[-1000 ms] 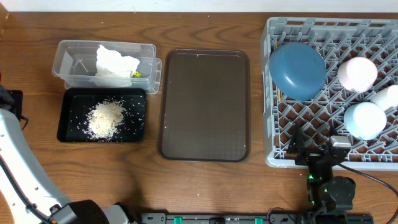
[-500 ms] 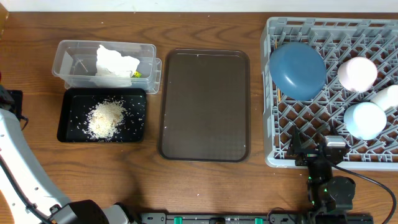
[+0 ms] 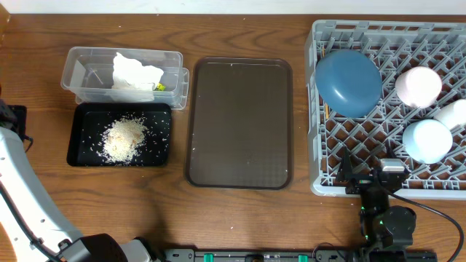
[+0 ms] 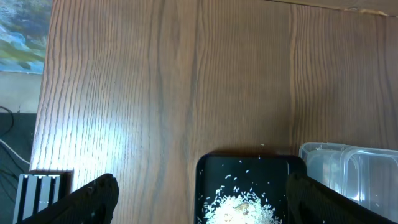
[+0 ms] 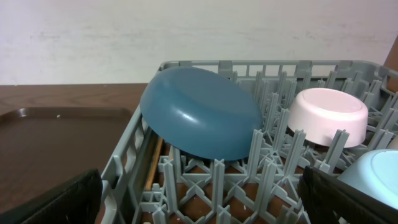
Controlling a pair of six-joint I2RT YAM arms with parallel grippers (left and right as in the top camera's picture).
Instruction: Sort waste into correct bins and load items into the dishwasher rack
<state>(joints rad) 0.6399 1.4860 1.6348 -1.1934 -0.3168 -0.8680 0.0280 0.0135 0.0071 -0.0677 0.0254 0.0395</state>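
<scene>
The grey dishwasher rack [image 3: 437,191] at the right holds a dark blue bowl [image 3: 348,81] on edge, a white bowl [image 3: 418,86], a light blue bowl [image 3: 427,140] and a pale cup [image 3: 453,113]. Chopsticks [image 5: 153,163] lie along its left wall. My right gripper [image 3: 370,173] hovers open at the rack's near edge, with nothing between its fingers [image 5: 56,199]. At the left, the clear tub [image 3: 86,76] holds white tissue [image 3: 137,71] and a snack wrapper [image 3: 159,86]. The black tray [image 3: 80,120] holds rice scraps [image 3: 125,137]. My left gripper [image 4: 202,205] stands open and empty to the left of that tray.
A brown serving tray [image 3: 239,122] lies in the middle between the bins and the rack. The left arm's white link [image 3: 18,189] runs along the left edge. Bare wood shows in front of the trays.
</scene>
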